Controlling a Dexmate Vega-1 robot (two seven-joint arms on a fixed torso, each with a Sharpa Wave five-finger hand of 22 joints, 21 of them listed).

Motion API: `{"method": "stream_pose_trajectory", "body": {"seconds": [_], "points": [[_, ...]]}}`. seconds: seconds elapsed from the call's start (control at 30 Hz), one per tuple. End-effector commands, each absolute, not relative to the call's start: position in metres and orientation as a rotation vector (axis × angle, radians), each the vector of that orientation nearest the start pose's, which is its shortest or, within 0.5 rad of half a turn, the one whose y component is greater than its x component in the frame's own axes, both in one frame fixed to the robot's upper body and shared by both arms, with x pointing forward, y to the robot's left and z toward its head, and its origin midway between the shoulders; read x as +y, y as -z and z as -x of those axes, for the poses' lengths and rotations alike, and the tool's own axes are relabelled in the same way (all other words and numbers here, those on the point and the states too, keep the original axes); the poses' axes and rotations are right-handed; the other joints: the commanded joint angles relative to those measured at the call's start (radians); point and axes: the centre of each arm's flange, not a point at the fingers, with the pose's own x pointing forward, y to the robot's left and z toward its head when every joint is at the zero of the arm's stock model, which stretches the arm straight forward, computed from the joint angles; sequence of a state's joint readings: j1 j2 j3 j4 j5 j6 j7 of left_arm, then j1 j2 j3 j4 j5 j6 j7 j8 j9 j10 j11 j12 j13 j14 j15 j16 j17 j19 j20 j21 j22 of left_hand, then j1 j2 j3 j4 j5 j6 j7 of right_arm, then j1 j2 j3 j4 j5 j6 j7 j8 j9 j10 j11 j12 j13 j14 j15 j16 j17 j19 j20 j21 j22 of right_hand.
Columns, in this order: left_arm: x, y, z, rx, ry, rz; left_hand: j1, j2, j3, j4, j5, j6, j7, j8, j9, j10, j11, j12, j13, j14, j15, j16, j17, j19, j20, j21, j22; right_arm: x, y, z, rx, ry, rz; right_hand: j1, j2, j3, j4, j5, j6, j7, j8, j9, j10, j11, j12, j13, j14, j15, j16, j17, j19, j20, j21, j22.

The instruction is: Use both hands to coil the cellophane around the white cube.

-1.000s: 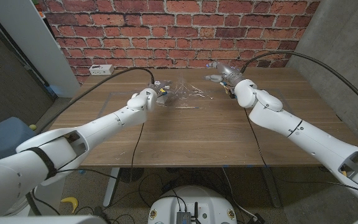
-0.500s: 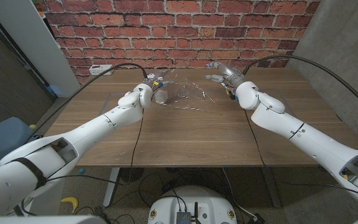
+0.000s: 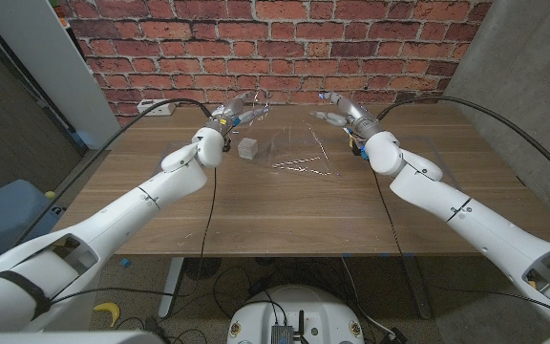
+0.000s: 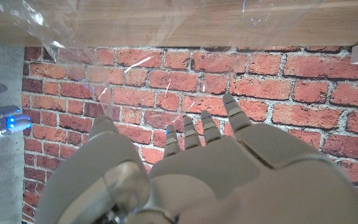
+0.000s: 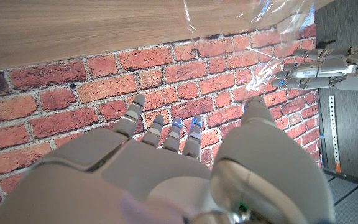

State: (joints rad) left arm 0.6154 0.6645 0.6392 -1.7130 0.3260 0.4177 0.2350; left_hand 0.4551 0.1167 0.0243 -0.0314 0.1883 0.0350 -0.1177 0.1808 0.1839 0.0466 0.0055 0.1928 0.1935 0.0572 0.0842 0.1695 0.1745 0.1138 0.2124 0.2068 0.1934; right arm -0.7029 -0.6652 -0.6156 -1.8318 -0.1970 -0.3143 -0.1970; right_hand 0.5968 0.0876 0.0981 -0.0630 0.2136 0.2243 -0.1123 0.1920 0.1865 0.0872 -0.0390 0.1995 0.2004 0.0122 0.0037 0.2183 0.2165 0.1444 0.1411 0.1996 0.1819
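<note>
Nearest on the wooden tabletop (image 3: 285, 215) is bare wood, then the cellophane (image 3: 299, 158), which is honestly hard to make out: just glints and creases, edges vanishing into the wood. The white cube (image 3: 248, 147) sits at its left edge; can't tell if the film lies under it. Further back, the left hand (image 3: 234, 113) is raised with fingers spread, and the film seems to rise to it, grip unclear. The right hand (image 3: 337, 108) has fingers apart, holding nothing visible. Behind is a brick wall (image 3: 285, 48).
</note>
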Motion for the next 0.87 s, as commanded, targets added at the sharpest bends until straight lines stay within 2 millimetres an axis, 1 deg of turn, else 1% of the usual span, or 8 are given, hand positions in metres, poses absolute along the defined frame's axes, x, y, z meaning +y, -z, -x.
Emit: {"method": "stream_pose_trajectory", "body": {"seconds": [0.03,0.2,0.4,0.6,0.7,0.73,0.83,0.87], "points": [[0.251,-0.093,-0.589,-0.729,-0.232,-0.834,-0.009,-0.001,0.000,0.007,-0.003,-0.003,-0.005,0.002,0.001,-0.003,0.003,-0.003,0.002,-0.007,0.003,0.005,0.004,-0.010,0.002,-0.001,0.002,-0.179,-0.065,-0.589,-0.777,-0.006,0.738,-0.010,-0.001,-0.006,0.003,-0.004,-0.003,0.004,-0.003,0.001,-0.004,0.002,-0.002,0.002,-0.009,0.006,-0.002,0.004,-0.009,0.002,0.000,0.002],[0.269,-0.087,-0.584,-0.752,-0.177,-0.695,-0.017,0.004,0.000,0.012,-0.002,0.007,-0.003,0.006,0.001,0.003,0.001,0.002,0.001,-0.009,0.010,0.007,0.005,-0.013,0.002,-0.001,0.002,-0.180,-0.061,-0.591,-0.807,-0.038,0.620,-0.020,-0.001,-0.009,0.007,-0.003,-0.007,0.007,-0.004,0.001,-0.008,0.009,-0.003,0.002,-0.011,0.008,-0.002,0.005,-0.006,-0.002,0.002,0.002],[0.291,-0.082,-0.578,-0.774,-0.138,-0.601,-0.028,0.012,0.000,0.019,-0.001,0.024,-0.002,0.012,0.000,0.011,0.001,0.007,0.000,-0.009,0.014,0.010,0.005,-0.018,0.002,-0.002,0.003,-0.184,-0.054,-0.593,-0.847,-0.052,0.465,-0.030,-0.001,-0.012,0.010,-0.003,-0.009,0.010,-0.004,0.001,-0.010,0.015,-0.003,0.003,-0.008,0.012,0.000,0.006,0.000,-0.004,0.005,0.002],[0.315,-0.074,-0.577,-0.785,-0.056,-0.522,-0.040,0.020,0.000,0.027,0.001,0.041,-0.009,0.016,-0.001,0.020,0.004,0.011,0.000,-0.011,0.016,0.011,0.005,-0.026,0.002,-0.003,0.003,-0.202,-0.048,-0.600,-0.868,0.005,0.342,-0.047,-0.012,-0.022,0.014,-0.002,0.006,0.021,0.002,0.001,0.000,0.022,0.002,0.002,0.012,0.009,0.008,0.006,0.016,0.002,0.011,0.002],[0.323,-0.067,-0.578,-0.768,-0.055,-0.489,-0.048,0.024,0.000,0.033,0.002,0.046,-0.010,0.017,-0.002,0.020,0.004,0.012,-0.001,-0.016,0.014,0.010,0.005,-0.036,0.001,-0.007,0.003,-0.209,-0.045,-0.600,-0.856,0.058,0.301,-0.054,-0.015,-0.025,0.015,-0.001,0.014,0.026,0.005,0.001,0.005,0.023,0.004,0.002,0.017,0.014,0.010,0.006,0.017,0.004,0.011,0.002],[0.325,-0.066,-0.579,-0.762,-0.056,-0.481,-0.049,0.025,0.000,0.034,0.002,0.047,-0.010,0.017,-0.002,0.020,0.004,0.012,-0.001,-0.017,0.014,0.010,0.005,-0.038,0.001,-0.007,0.003,-0.209,-0.044,-0.599,-0.857,0.066,0.289,-0.058,-0.017,-0.027,0.016,-0.001,0.016,0.026,0.005,0.001,0.007,0.028,0.005,0.002,0.016,0.016,0.010,0.006,0.014,0.008,0.010,0.002],[0.331,-0.061,-0.583,-0.751,-0.047,-0.438,-0.057,0.032,0.001,0.041,0.003,0.052,-0.008,0.017,-0.002,0.020,0.006,0.012,-0.001,-0.019,0.016,0.011,0.006,-0.041,0.001,-0.007,0.004,-0.203,-0.042,-0.594,-0.877,0.062,0.267,-0.064,-0.017,-0.029,0.018,0.000,0.019,0.028,0.006,0.001,0.012,0.030,0.007,0.002,0.017,0.022,0.010,0.006,0.012,0.012,0.009,0.002],[0.332,-0.059,-0.584,-0.752,-0.044,-0.417,-0.063,0.040,0.003,0.047,0.005,0.054,-0.008,0.017,-0.002,0.018,0.009,0.011,-0.001,-0.025,0.016,0.010,0.006,-0.046,0.001,-0.007,0.004,-0.201,-0.043,-0.592,-0.883,0.057,0.262,-0.065,-0.018,-0.029,0.019,0.000,0.020,0.029,0.006,0.001,0.014,0.030,0.008,0.002,0.018,0.023,0.010,0.006,0.012,0.012,0.009,0.002]]}}
